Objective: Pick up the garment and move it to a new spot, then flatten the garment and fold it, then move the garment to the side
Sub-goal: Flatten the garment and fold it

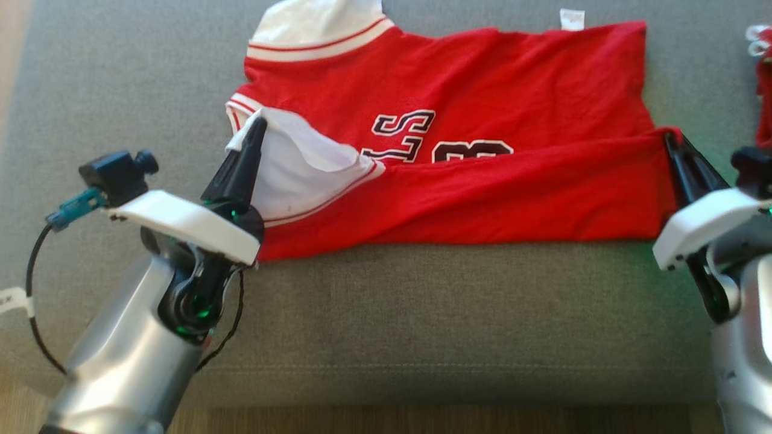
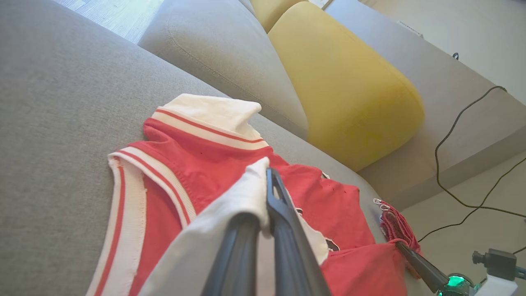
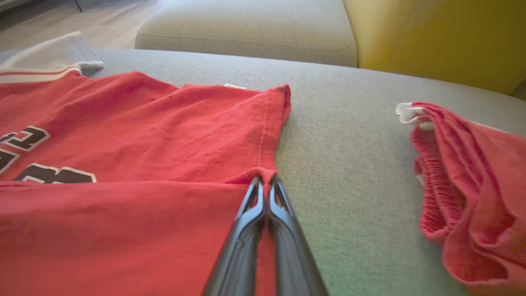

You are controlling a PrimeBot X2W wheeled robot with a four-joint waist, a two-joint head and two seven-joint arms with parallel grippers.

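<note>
The garment is a red jersey with white, red-striped trim and black lettering, lying on the grey sofa seat. Its near half is folded up over the middle. My left gripper is shut on the white sleeve end of that folded edge, which drapes over its fingers in the left wrist view. My right gripper is shut on the red hem corner at the garment's right side, its fingertips pinching the cloth. Both hold the fold slightly lifted over the lettering.
A second red cloth with an elastic band lies bunched on the seat right of the jersey. A yellow cushion stands against the sofa back. A black cable hangs beyond the sofa seat. The seat's front edge is close below.
</note>
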